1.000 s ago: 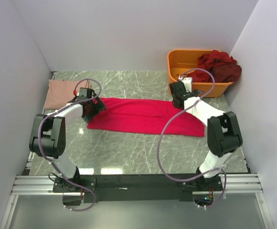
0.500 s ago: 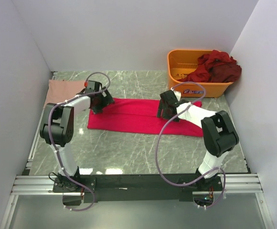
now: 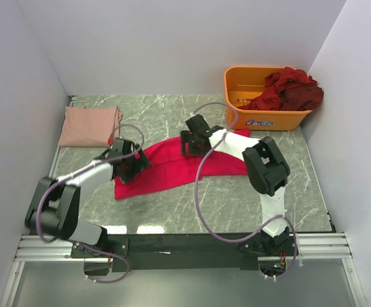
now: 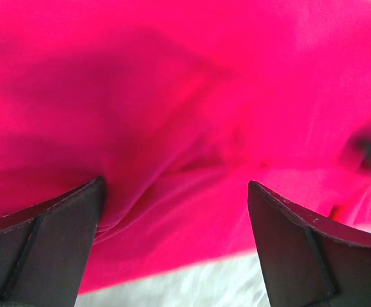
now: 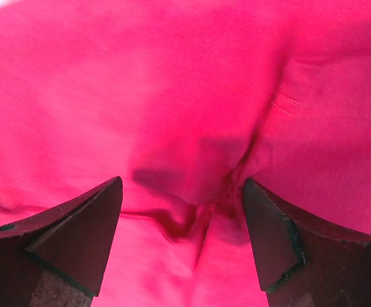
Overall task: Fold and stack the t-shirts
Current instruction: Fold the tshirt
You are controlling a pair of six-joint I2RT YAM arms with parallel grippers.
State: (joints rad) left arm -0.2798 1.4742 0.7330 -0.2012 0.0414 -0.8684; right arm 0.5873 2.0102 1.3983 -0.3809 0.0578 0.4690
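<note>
Both arms' fingers [image 4: 38,243] astride red t-shirt [image 3: 166,169]

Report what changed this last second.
The right pincer swept left from the orange bin onto the red shirt; the left pincer drew back toward its base. Both open. The flat shirt is now bunched, skewed. Pale pink shirt and binned maroon shirts unmoved.

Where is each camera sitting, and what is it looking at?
Top camera: above and behind the arms, looking down at the table, red t-shirt, pale pink t-shirt and orange bin; both arms show.
Left wrist camera: on the left gripper, looking closely at red cloth; its two open fingers show.
Right wrist camera: on the right gripper, also close over red cloth; its open fingers show.
Shared: all three see the red t-shirt.
</note>
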